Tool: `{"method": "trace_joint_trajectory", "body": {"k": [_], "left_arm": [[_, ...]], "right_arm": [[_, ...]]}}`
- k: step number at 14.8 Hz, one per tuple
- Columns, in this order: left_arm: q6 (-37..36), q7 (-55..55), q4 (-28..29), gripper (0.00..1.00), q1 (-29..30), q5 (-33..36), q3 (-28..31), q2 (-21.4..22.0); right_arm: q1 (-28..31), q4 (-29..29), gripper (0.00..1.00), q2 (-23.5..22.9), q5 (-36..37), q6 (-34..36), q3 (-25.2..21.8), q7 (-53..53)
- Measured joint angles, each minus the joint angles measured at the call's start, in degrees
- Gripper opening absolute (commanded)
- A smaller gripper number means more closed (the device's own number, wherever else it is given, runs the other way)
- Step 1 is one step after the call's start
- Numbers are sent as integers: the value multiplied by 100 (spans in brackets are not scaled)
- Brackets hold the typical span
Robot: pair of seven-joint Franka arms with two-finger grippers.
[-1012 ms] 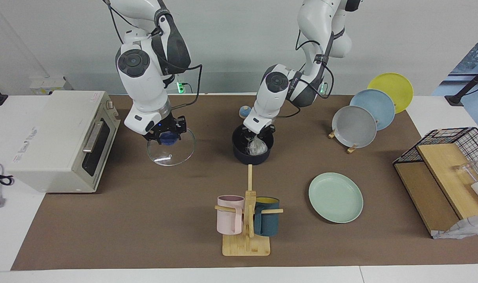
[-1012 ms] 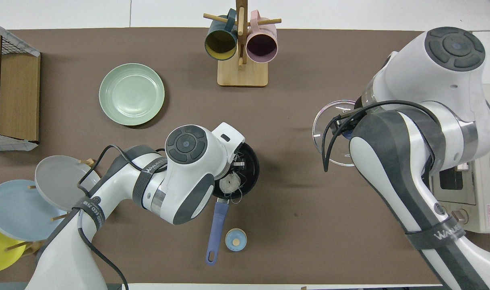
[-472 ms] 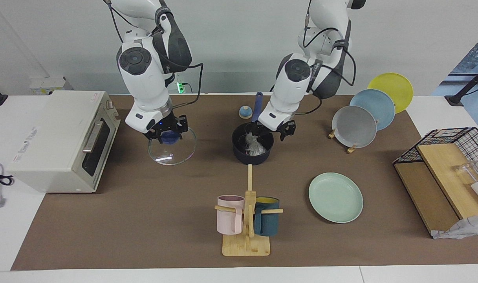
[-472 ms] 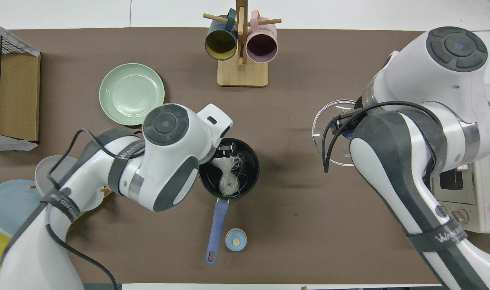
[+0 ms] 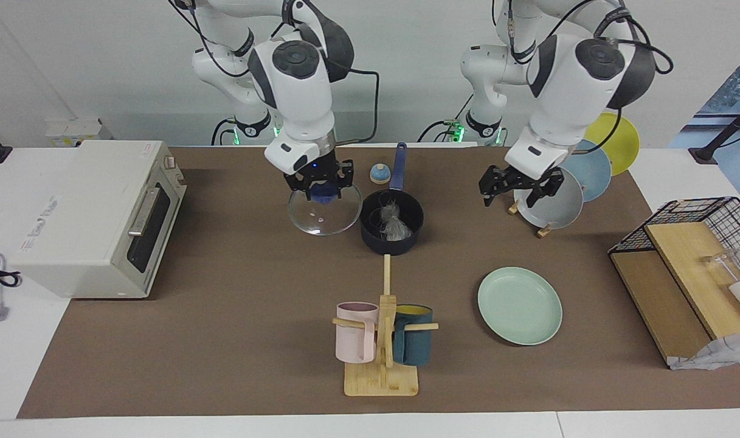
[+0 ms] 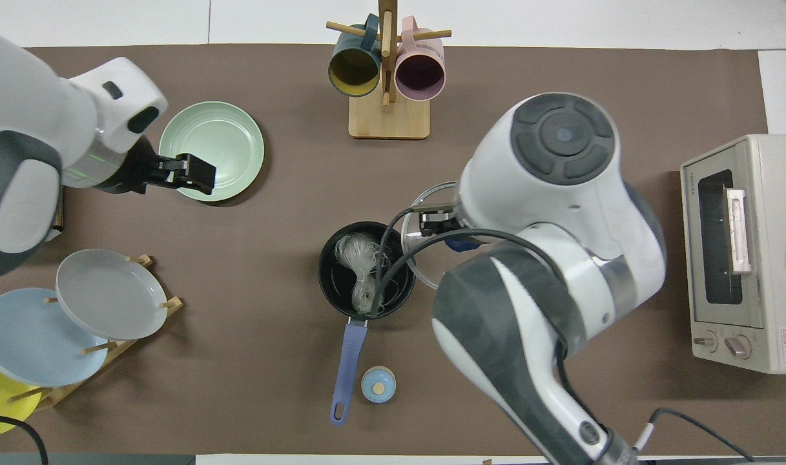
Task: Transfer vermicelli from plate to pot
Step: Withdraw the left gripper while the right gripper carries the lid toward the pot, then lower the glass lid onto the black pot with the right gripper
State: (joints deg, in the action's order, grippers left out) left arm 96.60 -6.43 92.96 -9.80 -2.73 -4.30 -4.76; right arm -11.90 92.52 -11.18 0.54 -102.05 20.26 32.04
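The vermicelli (image 5: 395, 223) lies as a white clump in the dark navy pot (image 5: 376, 238), also in the overhead view (image 6: 363, 270), where the pot (image 6: 333, 284) has its blue handle (image 6: 346, 371) pointing toward the robots. The mint-green plate (image 5: 520, 305) (image 6: 212, 150) holds nothing. My left gripper (image 5: 517, 186) is open and empty, up in the air by the grey plate; in the overhead view it (image 6: 199, 174) is over the mint plate's rim. My right gripper (image 5: 322, 185) is shut on the blue knob of a glass lid (image 5: 324, 216) and holds it about level beside the pot; the lid's rim (image 6: 411, 218) shows under that arm.
A mug rack (image 5: 383, 340) with a pink and a teal mug stands farther from the robots than the pot. A toaster oven (image 5: 96, 213) is at the right arm's end. A rack with grey (image 5: 555, 204), light blue and yellow plates and a wire basket (image 5: 692, 243) are at the left arm's end. A small blue knob (image 6: 378, 385) lies by the pot handle.
My left gripper let go of the vermicelli in the pot, rose and swung toward the left arm's end. My right gripper carried the glass lid from near the oven to beside the pot.
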Motion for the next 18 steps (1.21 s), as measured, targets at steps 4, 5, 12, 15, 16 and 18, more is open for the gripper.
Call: {"method": "trace_joint_trajectory", "body": {"k": [4, 5, 12, 15, 16, 18], "left_arm": [[-436, 355, 9, 100, 216, 309, -4, 156], [-493, 355, 13, 100, 217, 330, -11, 167], [-646, 379, 78, 100, 456, 273, -19, 237], [-646, 378, 84, 100, 456, 195, -25, 238], [-646, 378, 84, 100, 456, 187, -27, 240], [-645, 374, 84, 100, 457, 117, -28, 264]], "right_arm": [[-831, -112, 0, -409, 211, -555, 11, 1126], [-979, -117, 0, -530, 377, -618, 12, 1305], [-1398, -130, 0, -1055, 861, -1151, -2, 1798], [-1392, -117, 0, -1110, 864, -1193, -27, 1798], [-1391, -105, 0, -1120, 865, -1205, -33, 1798], [-1389, -81, 0, -1130, 865, -1240, -41, 1798]]}}
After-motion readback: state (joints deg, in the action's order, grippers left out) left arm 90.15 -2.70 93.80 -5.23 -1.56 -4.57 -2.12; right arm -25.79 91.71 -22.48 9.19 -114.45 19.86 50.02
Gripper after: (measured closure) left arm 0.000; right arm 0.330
